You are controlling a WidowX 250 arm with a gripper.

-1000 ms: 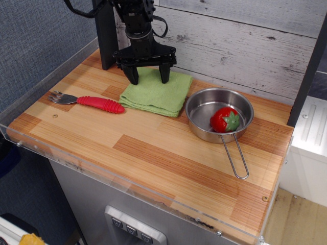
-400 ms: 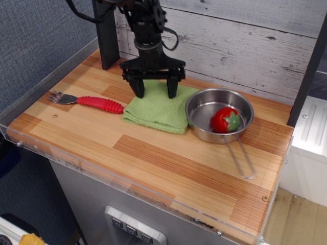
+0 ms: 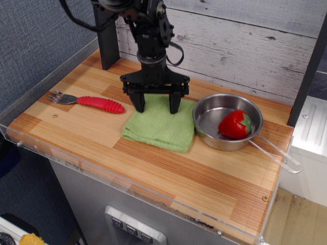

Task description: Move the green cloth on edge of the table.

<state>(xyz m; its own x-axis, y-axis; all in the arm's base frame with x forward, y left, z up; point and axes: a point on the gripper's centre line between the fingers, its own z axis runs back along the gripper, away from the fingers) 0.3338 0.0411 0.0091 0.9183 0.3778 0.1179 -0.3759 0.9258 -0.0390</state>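
observation.image: light green cloth [image 3: 159, 127] folded, ribbed, roughly square, flat on table [image 3: 153, 168]; gripper [image 3: 156, 104] fingers spread apart, tips pressing cloth's 12 o'clock edge.

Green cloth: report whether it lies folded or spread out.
Folded. The green cloth shows stacked layers along its front edge, lying flat on the table under the open end effector.

Backdrop: whitewashed, weathered horizontal wood-plank wall [image 3: 245, 46], knots and grey streaks visible. Left side: blue-grey textured fabric panel [image 3: 36, 41]. Right side: dark upright post [image 3: 309, 71], with a white ribbed unit [image 3: 309, 140] just beside it. Below right: pale wooden floor [image 3: 299, 219]. Under the counter: grey cabinet front [image 3: 87, 199] bearing what may be a switch panel [image 3: 135, 232]. Lighting even and soft.
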